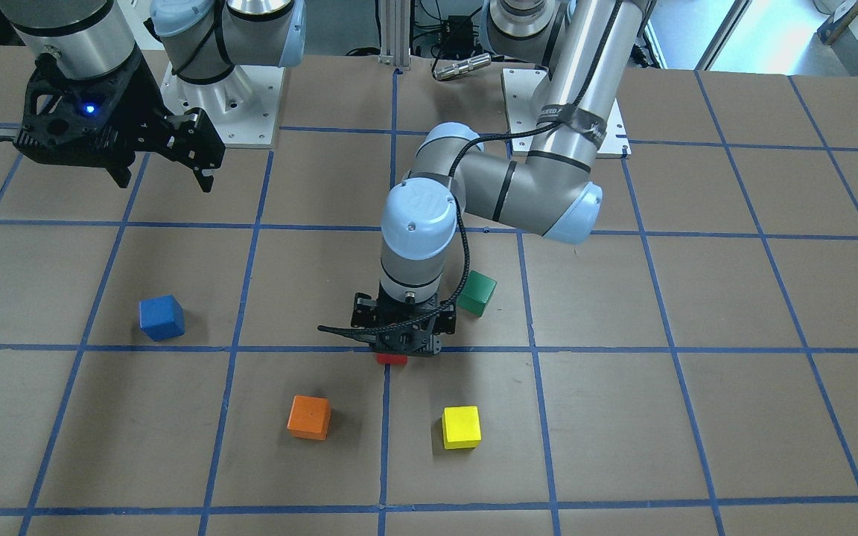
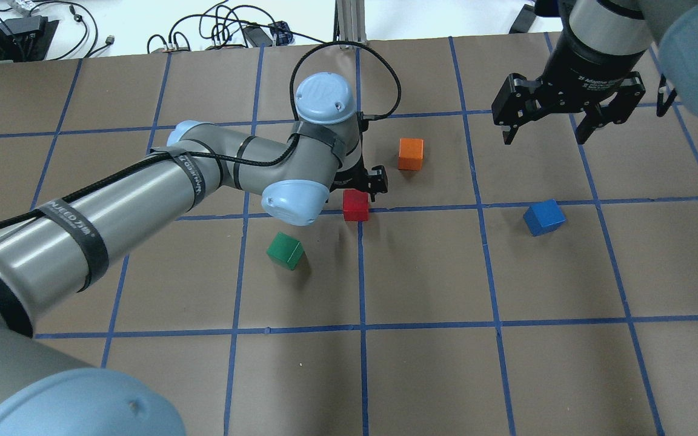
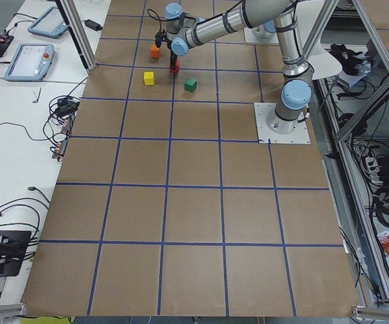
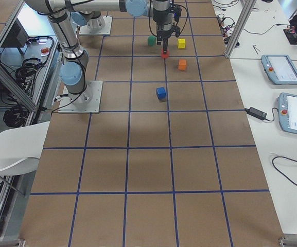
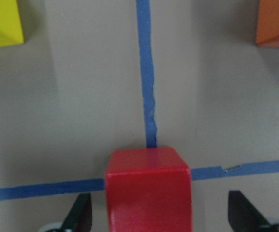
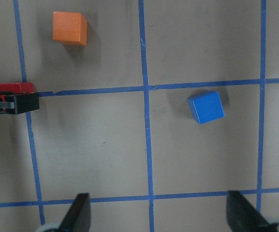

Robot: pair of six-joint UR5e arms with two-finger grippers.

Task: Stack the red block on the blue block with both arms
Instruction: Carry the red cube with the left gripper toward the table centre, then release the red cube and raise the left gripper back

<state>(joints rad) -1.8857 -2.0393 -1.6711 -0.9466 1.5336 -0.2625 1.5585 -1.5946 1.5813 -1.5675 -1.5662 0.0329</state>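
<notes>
The red block stands on the table at a crossing of blue tape lines. My left gripper is lowered over it, pointing straight down. In the left wrist view the red block sits between the two fingertips, which stand wide apart and clear of its sides, so the gripper is open. The blue block lies alone on the table on the robot's right side. My right gripper hangs open and empty high above the table, beyond the blue block.
An orange cube lies just beyond the red block. A yellow cube lies beside the orange one. A green cube lies close to the left arm's wrist. The brown table carries a blue tape grid.
</notes>
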